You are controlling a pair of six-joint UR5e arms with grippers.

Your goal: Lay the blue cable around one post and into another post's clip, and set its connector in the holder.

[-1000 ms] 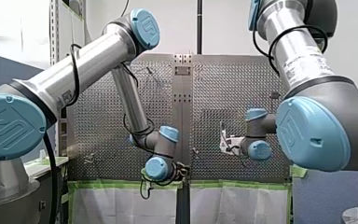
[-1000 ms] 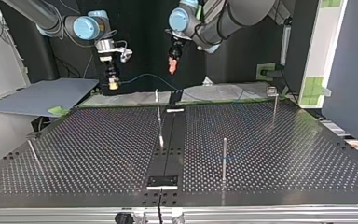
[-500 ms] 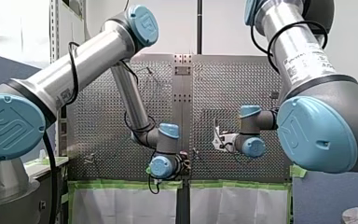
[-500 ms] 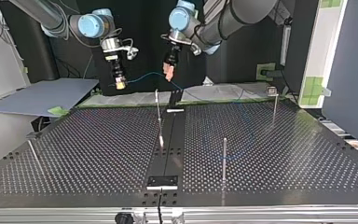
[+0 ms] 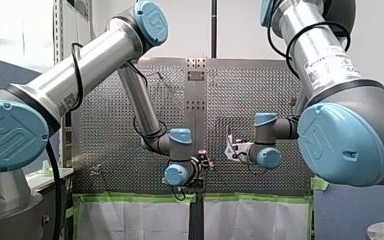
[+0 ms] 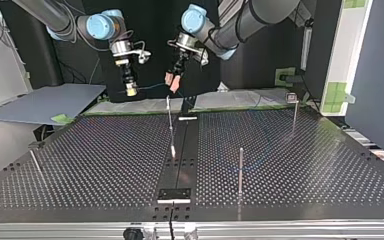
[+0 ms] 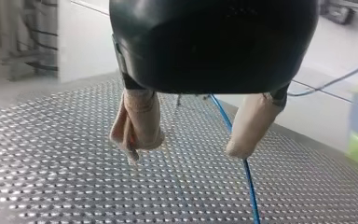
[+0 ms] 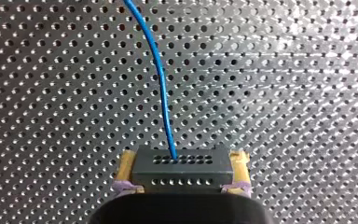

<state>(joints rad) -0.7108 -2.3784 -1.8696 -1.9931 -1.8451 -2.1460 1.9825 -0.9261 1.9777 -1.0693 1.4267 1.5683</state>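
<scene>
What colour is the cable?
The cable is blue, clearest in the right wrist view.

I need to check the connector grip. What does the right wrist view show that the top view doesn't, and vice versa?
Only the right wrist view: the dark connector clamped between my right hand's yellow pads, with the blue cable leaving its perforated face. Only the top view: my left hand, raised near my right, and the upright posts. Both: my right hand, the blue cable and the perforated table.
</scene>
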